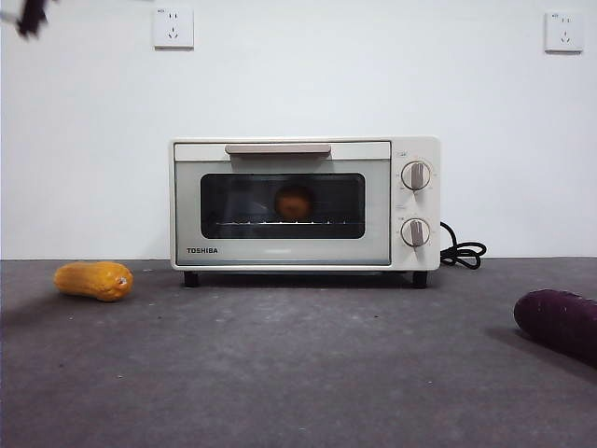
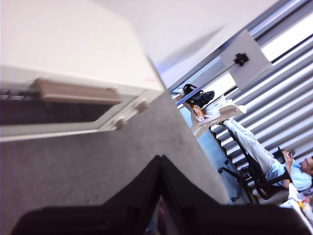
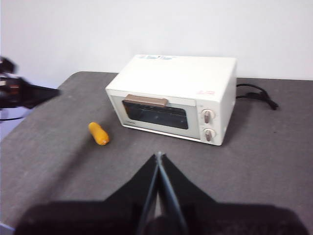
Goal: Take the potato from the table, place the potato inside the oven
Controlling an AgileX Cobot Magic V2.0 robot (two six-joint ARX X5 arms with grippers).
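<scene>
Front view, potato: the round orange-brown potato point(image 1: 294, 203) with its darker blotch sits inside, on the wire rack, seen through the dark glass at the centre of the frame.
Oven: the small cream-white TOSHIBA toaster oven point(image 1: 304, 203) stands at mid-frame on the table; its door is closed, the beige bar handle point(image 1: 278, 148) along the top edge, two round knobs at the right.
Table: the dark grey mottled table point(image 1: 280, 364) fills the lower part of the frame.
Other vegetables: an elongated bumpy yellow-orange vegetable point(image 1: 93, 280) lies at the lower left, well apart from the oven; a dark purple oblong vegetable point(image 1: 558, 323) lies at the right edge.
Left gripper point(image 2: 160, 196): jaws closed together, holding nothing, raised off the table in front of the oven.
Right gripper point(image 3: 159, 191): jaws pressed shut, empty, well back from the oven.
Progress: the task looks complete, with the potato inside and the door shut; nothing appears left but for the arms to rest.
</scene>
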